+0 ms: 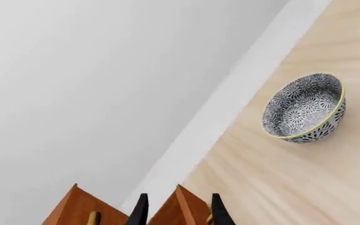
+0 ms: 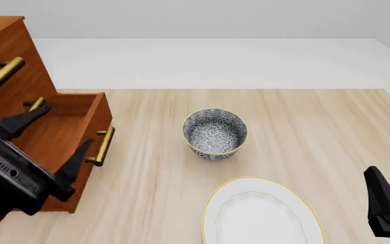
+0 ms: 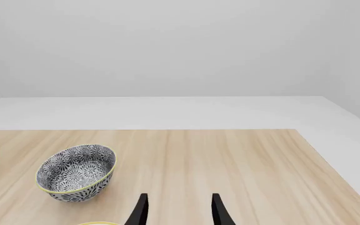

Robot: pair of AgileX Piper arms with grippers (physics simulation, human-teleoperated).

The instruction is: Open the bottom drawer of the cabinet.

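Left gripper (image 2: 49, 133) has its fingers spread, gripping nothing, hanging over the bottom drawer (image 2: 73, 129) with one fingertip near the middle drawer's handle (image 2: 36, 104) and the other just by the bottom drawer's handle (image 2: 102, 146); I can't tell from the front view whether either tip touches brass. That drawer sits at the foot of the cabinet (image 2: 8, 66) on the left side of the table (image 2: 317, 132), and it is pulled well out, box interior exposed, so I'd judge the opening mostly or fully done. If more travel is wanted: close on the bar at mid-length, pull straight along the drawer's slide direction, no sideways load, or the box may bind in its rails. If done, back off up and away from the handle without clipping the drawer front. Orientation: drawer front faces toward the table's middle and right, toward the bowl (image 2: 215, 133); slide axis runs out from the cabinet face in that same direction. The handle's long axis lies across the front, horizontal, running near to far in the front view, square to the pull. Bowl is well apart from the drawer, the plate (image 2: 263, 216) nearer the camera. Right gripper (image 3: 176, 211) has parted fingers holding nothing, idle on the right, clear of everything.
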